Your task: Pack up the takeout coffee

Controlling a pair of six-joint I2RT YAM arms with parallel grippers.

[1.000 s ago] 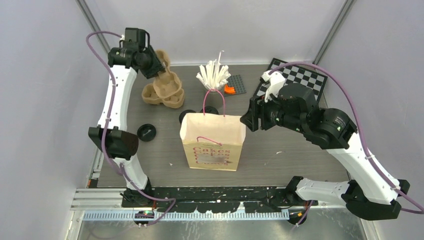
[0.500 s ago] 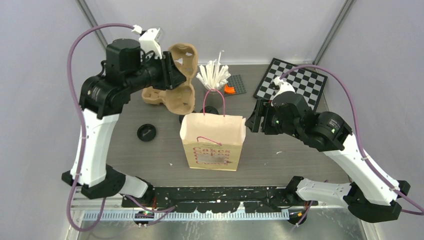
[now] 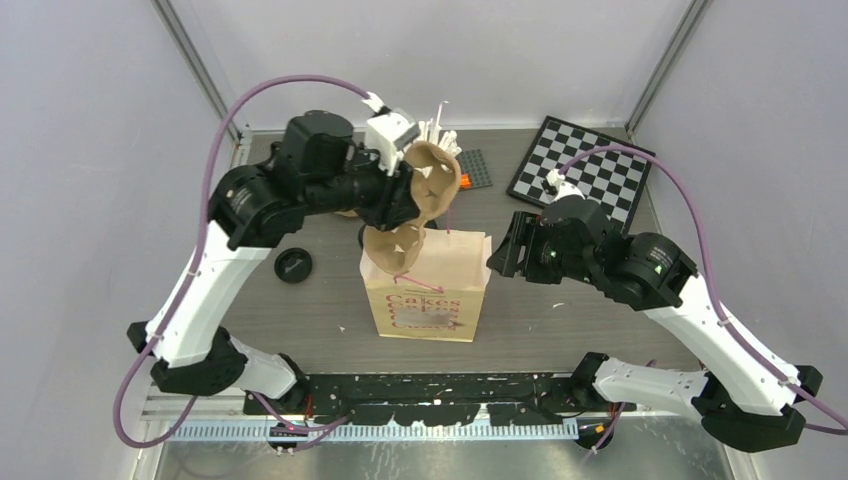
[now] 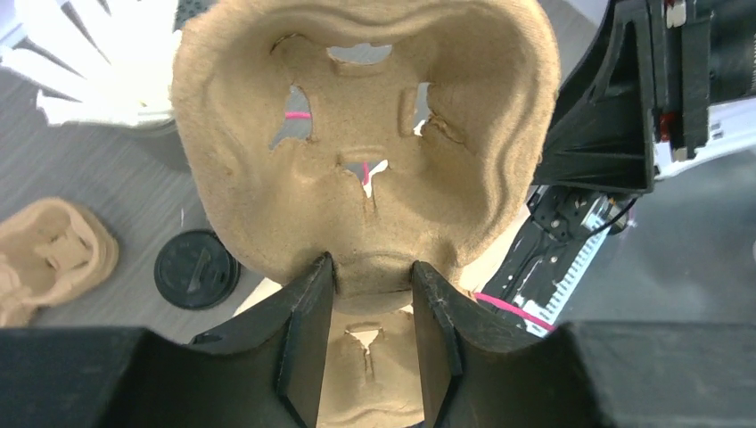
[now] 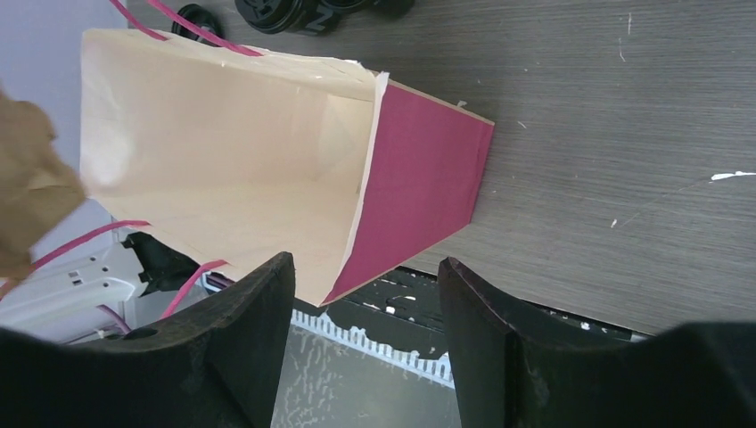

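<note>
My left gripper (image 4: 371, 276) pinches the tan pulp tray (image 3: 432, 185) at the waist between its two wells. The tray hangs on edge, tilted, over the open mouth of the paper bag (image 3: 425, 290). My right gripper (image 5: 364, 272) has its jaws spread just beside the bag's right rim; whether a finger touches the paper I cannot tell. Nothing grips the bag, so as I judge it that is the weak spot: it is light, stands free, and the tray is nearly as wide as the mouth. If a corner of the tray catches the rim or a pink handle (image 4: 510, 305), the bag could crumple or tip. It might also wedge crosswise or land on edge, leaving no flat seat for the drinks. Held at one narrow spot, it could swivel between my fingers too. The takeout coffee (image 5: 278, 12) stands on the table just behind the bag, not yet packed, and a bag tipping backward would knock it over. Another black round top (image 3: 293, 265) sits apart to the left; cup or loose lid, I cannot tell. The table (image 3: 590, 310) is dark grey wood-grain, flecked with white. Pale walls close it in. At the back stand a cup of white sticks (image 3: 432, 140), spare trays (image 4: 53, 254) and a chessboard (image 3: 585, 165).
</note>
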